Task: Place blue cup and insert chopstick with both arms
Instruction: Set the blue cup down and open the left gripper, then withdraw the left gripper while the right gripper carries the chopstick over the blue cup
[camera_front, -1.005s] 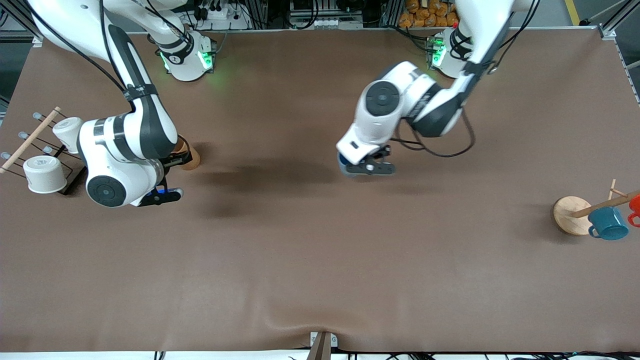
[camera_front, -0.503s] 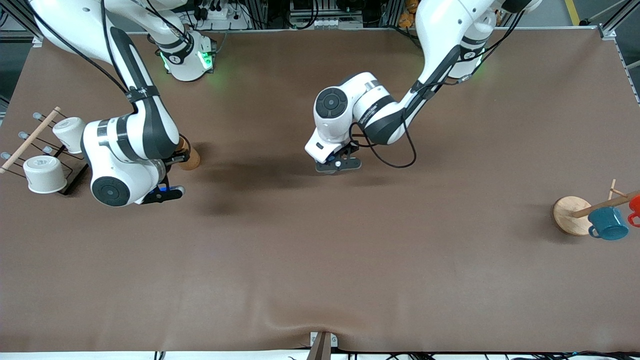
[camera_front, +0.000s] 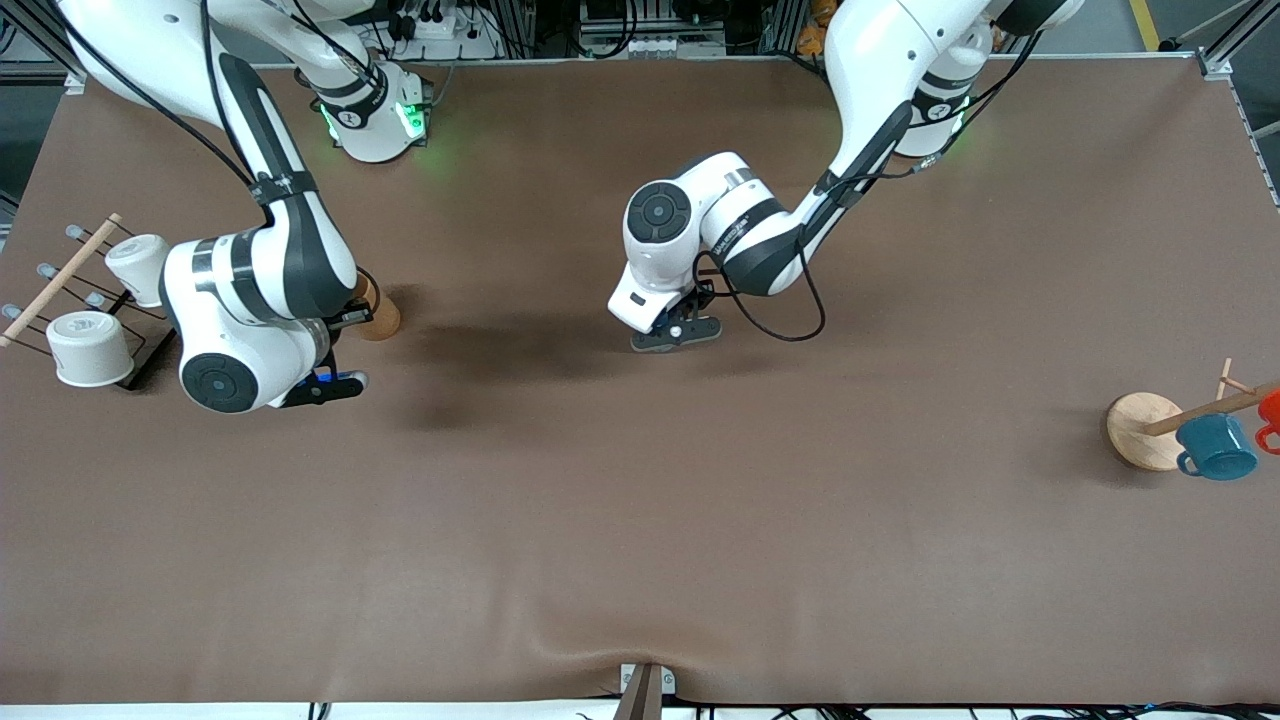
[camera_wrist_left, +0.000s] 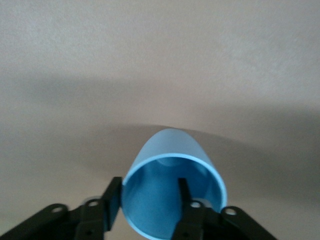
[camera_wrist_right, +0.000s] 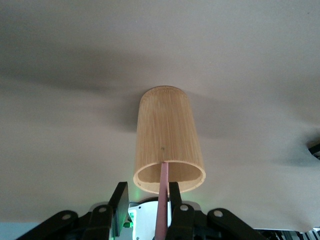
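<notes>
The blue cup hangs in the left end effector, one finger outside the wall and one inside the rim, the grip now opening. Over the last second this arm has swung the cup toward the right arm's end of the bench, and in the last half second it still moves, hanging low over the bench's middle, so I judge set-down is near. The chopstick is between the right end effector's part-open fingers, its lower end in a bamboo cup at the right arm's end. That arm has held its place throughout, waiting.
</notes>
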